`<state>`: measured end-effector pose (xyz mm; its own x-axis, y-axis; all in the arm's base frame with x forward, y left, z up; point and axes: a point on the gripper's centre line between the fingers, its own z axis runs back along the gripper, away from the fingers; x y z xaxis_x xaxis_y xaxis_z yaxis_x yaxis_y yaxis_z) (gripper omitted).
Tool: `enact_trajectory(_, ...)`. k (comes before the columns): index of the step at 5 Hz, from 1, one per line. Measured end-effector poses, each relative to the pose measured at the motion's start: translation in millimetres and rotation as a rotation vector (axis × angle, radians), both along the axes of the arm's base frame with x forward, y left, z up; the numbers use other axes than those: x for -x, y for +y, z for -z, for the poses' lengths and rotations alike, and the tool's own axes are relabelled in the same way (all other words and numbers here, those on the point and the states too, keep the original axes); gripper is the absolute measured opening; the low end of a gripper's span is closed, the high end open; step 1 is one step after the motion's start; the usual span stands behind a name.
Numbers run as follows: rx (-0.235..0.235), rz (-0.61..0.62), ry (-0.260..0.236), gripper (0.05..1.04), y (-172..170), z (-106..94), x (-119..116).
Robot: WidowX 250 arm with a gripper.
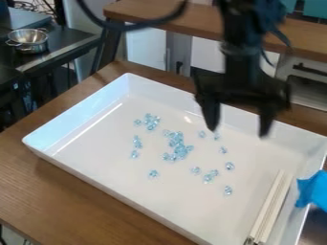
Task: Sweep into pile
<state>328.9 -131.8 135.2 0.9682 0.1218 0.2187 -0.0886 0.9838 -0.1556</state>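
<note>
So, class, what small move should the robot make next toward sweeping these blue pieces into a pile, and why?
Probably bring the gripper over to the long white strip in the tray and lower it to grasp. The gripper is open and empty, the blue pieces lie scattered around a loose cluster, and the strip looks like a possible sweeping tool.

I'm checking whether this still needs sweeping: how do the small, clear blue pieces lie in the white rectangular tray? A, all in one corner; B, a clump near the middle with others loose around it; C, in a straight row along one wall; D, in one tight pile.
B: the small, clear blue pieces bunch near the middle of the white rectangular tray, with others scattered around.
</note>
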Motion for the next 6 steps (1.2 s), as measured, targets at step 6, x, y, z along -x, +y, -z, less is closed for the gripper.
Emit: enact_trajectory(6,-0.200,0.091,-0.003,0.972,-36.5,80.7,-1.9)
